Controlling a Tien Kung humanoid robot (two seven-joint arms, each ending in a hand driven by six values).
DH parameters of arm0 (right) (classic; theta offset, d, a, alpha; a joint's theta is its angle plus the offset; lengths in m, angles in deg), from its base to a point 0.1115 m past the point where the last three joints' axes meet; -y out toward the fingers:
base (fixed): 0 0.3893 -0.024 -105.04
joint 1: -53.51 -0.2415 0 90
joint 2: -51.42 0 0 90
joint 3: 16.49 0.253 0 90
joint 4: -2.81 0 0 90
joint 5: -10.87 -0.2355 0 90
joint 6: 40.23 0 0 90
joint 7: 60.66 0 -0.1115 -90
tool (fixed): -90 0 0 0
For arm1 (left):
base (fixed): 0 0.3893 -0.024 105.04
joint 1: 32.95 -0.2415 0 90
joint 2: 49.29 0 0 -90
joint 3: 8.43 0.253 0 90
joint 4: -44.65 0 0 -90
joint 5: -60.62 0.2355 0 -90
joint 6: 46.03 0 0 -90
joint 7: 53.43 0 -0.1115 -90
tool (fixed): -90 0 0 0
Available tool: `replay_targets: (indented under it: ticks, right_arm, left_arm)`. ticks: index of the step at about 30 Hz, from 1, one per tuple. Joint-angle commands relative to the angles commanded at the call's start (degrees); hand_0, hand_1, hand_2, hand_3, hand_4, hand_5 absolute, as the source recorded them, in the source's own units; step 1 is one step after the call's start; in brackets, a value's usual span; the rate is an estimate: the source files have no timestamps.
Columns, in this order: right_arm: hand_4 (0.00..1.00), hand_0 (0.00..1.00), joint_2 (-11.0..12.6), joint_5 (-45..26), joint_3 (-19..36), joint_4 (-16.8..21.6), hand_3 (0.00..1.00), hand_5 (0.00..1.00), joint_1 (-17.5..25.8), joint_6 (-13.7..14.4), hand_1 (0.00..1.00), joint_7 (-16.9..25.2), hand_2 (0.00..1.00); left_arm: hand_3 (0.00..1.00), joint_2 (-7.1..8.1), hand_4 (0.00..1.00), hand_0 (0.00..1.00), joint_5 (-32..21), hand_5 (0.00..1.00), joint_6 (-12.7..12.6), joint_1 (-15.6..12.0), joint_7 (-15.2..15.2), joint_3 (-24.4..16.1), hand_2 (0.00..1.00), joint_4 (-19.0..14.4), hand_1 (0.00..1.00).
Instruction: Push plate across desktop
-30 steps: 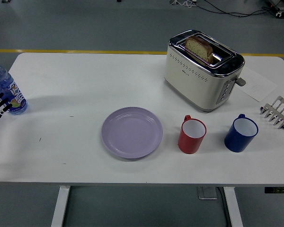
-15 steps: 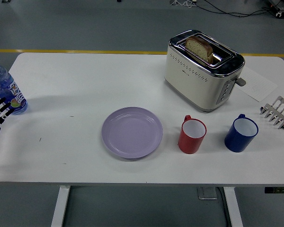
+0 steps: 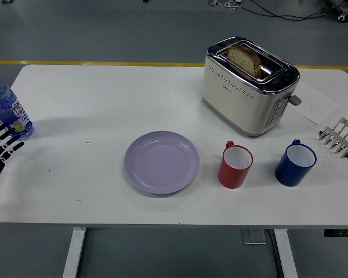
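Plate push | left hand (image 3: pixel 1 149) at table's left edge, fingers spread, holding nothing, just beside water bottle (image 3: pixel 6 109) | lilac plate (image 3: pixel 162 161) flat mid-table, well apart from hand, red mug (image 3: pixel 235 165) near its right | open palm suits shoving, judged.

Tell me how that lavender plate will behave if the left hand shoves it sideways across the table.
The lavender plate lies flat and empty on the smooth white table, so it will probably slide easily without tipping. It looks rigid and shallow; a push high on the rim might ride over it. The red mug stands close to its right, so a rightward shove could knock it. The left hand is far off.
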Motion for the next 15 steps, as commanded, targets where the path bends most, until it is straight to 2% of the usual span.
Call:
replay_targets:
  ticks: [8, 15]
  right_arm:
    - [0.376, 0.638, -0.11, -0.41, -0.06, 0.00, 0.586, 0.177, -0.06, 0.13, 0.621, -0.07, 0.657]
    - [0.377, 0.639, -0.07, -0.35, 0.02, 0.00, 0.586, 0.177, -0.34, 0.16, 0.620, 0.07, 0.657]
  left_arm:
    - [0.634, -0.73, 0.493, 0.630, 1.98, 0.998, -1.75, 0.01, 1.36, -1.60, 0.658, -2.93, 0.667]
    - [0.637, -1.00, 0.493, 0.629, 2.33, 0.998, -1.97, 0.13, 1.51, -2.52, 0.661, -3.19, 0.666]
